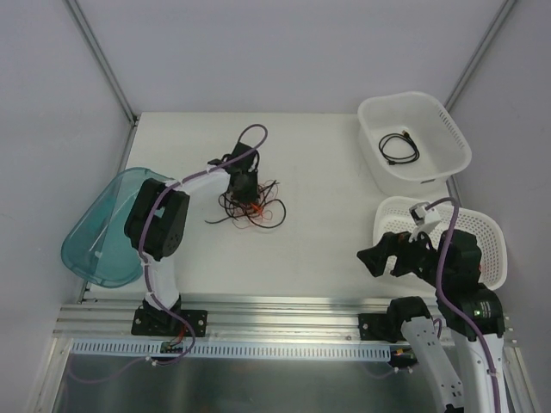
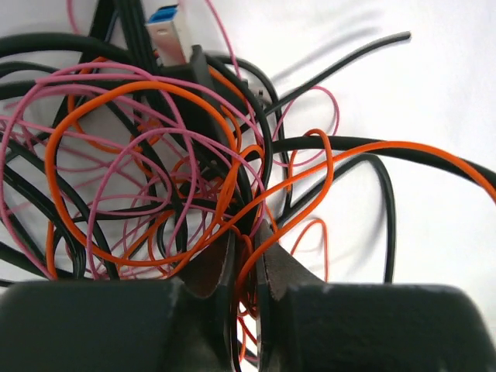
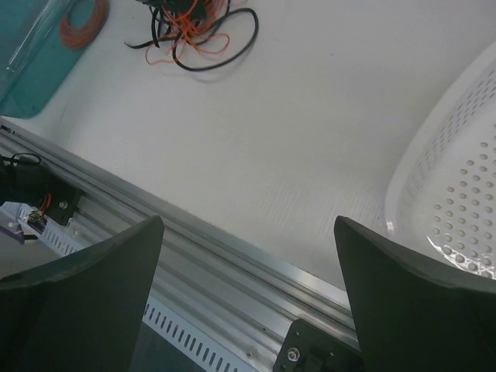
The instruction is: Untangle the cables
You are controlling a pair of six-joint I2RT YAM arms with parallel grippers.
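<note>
The left fingers [image 2: 211, 271] are pinched almost together on strands of the cables [image 1: 256, 210]; an orange and a black wire run through the narrow slit between them. The cables form a loose knot of thin black, orange and pink wires looping over one another, with a blue-tongued plug [image 2: 167, 35] at 12 o'clock in the left wrist view. From above, the knot lies on the desk [image 1: 336, 215], slightly to 9 o'clock of its centre. The left arm [image 1: 159, 219] rises from its base with the elbow bent and the wrist pointing down into the knot.

The right fingers [image 1: 372, 258] are spread wide and hold nothing. They hover at 4 o'clock beside a white basket [image 1: 492, 237], and the right arm [image 1: 465, 284] is folded near its base. A second basket [image 1: 372, 116] at 2 o'clock holds a black cord [image 1: 399, 148]. A teal tray [image 1: 95, 237] at 9 o'clock holds an orange coil [image 3: 77, 23]. A metal rail [image 1: 284, 311] edges the desk at 6 o'clock, and pale walls [image 1: 284, 52] enclose it.
</note>
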